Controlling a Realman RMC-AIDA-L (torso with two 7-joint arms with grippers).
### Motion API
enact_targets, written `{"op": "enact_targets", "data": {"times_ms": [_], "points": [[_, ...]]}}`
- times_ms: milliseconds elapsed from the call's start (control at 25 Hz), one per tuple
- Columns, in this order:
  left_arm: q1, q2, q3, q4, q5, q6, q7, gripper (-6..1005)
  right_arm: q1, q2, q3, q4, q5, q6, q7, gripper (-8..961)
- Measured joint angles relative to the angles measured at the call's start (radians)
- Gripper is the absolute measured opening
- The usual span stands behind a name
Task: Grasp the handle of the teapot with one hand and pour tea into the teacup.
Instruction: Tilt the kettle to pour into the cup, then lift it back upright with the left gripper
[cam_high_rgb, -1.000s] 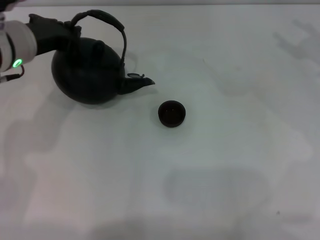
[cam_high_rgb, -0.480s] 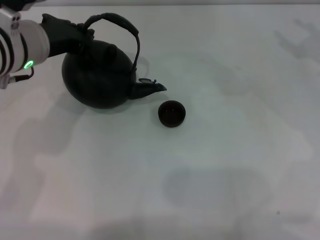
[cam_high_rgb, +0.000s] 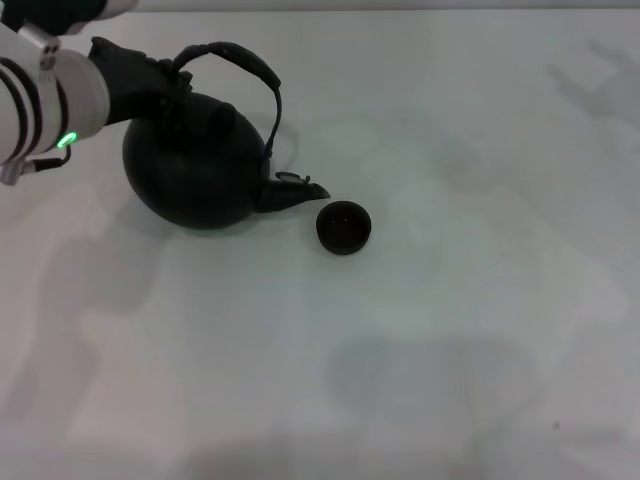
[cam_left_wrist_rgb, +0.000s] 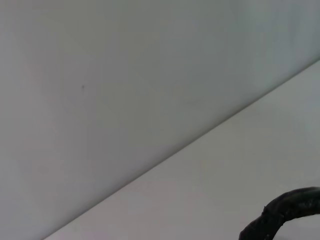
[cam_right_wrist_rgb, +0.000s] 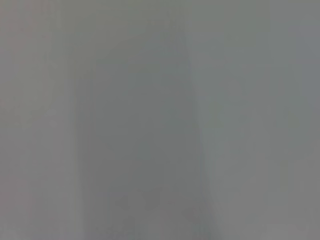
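The round matte black teapot (cam_high_rgb: 195, 172) hangs at the upper left of the head view, tilted with its short spout (cam_high_rgb: 298, 191) dipping toward the teacup. My left gripper (cam_high_rgb: 160, 78) comes in from the left and is shut on the left end of the arched handle (cam_high_rgb: 240, 60). A piece of the handle also shows in the left wrist view (cam_left_wrist_rgb: 287, 210). The small dark teacup (cam_high_rgb: 343, 227) stands on the table just right of and below the spout tip, apart from it. My right gripper is out of view.
The white table (cam_high_rgb: 450, 330) spreads to the right and toward the front. The right wrist view shows only a plain grey surface.
My left gripper has carried the teapot to the right and slightly down. The spout tip has come close to the teacup's left rim. The teacup has not moved.
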Motion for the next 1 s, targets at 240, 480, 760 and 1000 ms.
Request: {"op": "enact_targets", "data": {"times_ms": [240, 480, 760, 1000], "points": [[-0.007, 0.000, 0.032, 0.023, 0.053, -0.033, -0.033, 136, 0.010, -0.001, 0.000, 0.022, -0.005, -0.001, -0.001, 843], [-0.008, 0.000, 0.044, 0.052, 0.083, -0.061, -0.049, 136, 0.011, -0.003, 0.000, 0.023, -0.007, -0.005, -0.003, 843], [-0.022, 0.000, 0.066, 0.076, 0.128, -0.093, -0.070, 137, 0.011, -0.003, 0.000, 0.024, -0.008, -0.013, -0.003, 843], [-0.042, 0.000, 0.080, 0.089, 0.146, -0.133, -0.074, 136, 0.011, -0.003, -0.001, 0.025, -0.008, -0.024, -0.009, 843]]}}
